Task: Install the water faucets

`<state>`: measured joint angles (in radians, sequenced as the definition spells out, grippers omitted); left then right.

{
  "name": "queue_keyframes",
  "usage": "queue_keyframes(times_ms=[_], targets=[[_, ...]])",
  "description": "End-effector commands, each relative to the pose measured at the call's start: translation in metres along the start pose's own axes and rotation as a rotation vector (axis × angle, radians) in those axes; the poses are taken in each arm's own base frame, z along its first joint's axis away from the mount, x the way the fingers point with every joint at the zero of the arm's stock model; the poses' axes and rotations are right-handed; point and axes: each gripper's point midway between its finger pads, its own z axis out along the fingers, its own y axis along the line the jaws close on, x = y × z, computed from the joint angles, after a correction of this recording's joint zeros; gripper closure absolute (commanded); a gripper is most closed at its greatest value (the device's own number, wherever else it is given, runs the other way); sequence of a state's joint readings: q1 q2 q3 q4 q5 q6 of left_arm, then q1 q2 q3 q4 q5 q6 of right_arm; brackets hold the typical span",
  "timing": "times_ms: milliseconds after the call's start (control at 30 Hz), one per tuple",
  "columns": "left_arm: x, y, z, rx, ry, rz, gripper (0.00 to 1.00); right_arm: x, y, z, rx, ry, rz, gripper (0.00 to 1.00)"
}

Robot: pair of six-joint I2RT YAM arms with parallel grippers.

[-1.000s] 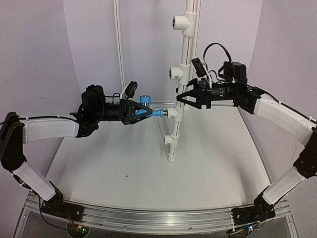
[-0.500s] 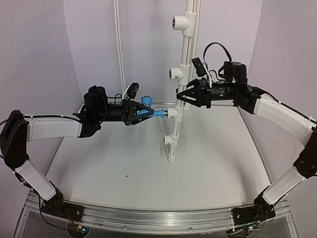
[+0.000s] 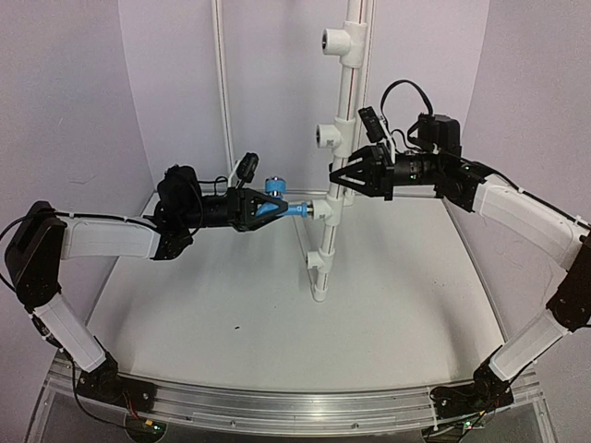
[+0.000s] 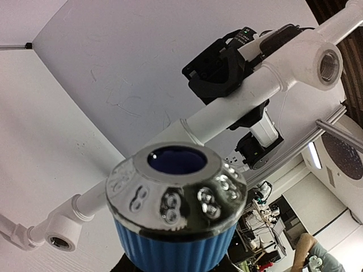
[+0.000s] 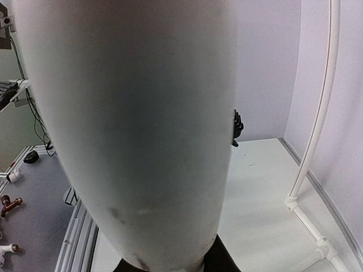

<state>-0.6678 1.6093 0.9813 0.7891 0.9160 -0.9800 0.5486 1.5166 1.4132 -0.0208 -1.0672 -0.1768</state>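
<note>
The water faucet (image 3: 292, 210) is bright blue and lies level, knob (image 3: 271, 187) up. Its tip meets a white tee fitting (image 3: 323, 210) on the upright white pipe (image 3: 343, 101). My left gripper (image 3: 268, 209) is shut on the faucet's body from the left. In the left wrist view the blue ribbed knob with its silvery cap (image 4: 176, 190) fills the lower middle. My right gripper (image 3: 335, 176) comes in from the right, shut on the pipe just above that tee. That pipe (image 5: 130, 130) fills the right wrist view and hides the fingers.
More open tee fittings sit on the pipe: top (image 3: 334, 39), middle (image 3: 325, 137) and low (image 3: 317, 263). A thin white pipe (image 3: 222, 83) runs up the back wall. The pipe stands on the white table (image 3: 231, 305) between curved walls.
The right gripper's fingers have closed in on the white pipe. The left arm has edged slightly rightwards, still holding the faucet at the tee.
</note>
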Motion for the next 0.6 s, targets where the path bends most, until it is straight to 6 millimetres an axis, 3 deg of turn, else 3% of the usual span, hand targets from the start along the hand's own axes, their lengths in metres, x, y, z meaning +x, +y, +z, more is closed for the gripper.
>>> queue_keyframes(times_ms=[0, 133, 567], targets=[[0.011, -0.015, 0.011, 0.026, 0.021, 0.143, 1.0, -0.02, 0.014, 0.0, -0.061, -0.031, 0.089, 1.0], [0.025, -0.014, 0.018, 0.004, 0.062, 0.225, 1.0, -0.023, 0.018, -0.002, -0.074, -0.036, 0.092, 1.0], [0.033, 0.002, 0.032, -0.081, 0.173, 0.462, 1.0, -0.02, 0.035, -0.009, -0.117, -0.004, 0.123, 1.0]])
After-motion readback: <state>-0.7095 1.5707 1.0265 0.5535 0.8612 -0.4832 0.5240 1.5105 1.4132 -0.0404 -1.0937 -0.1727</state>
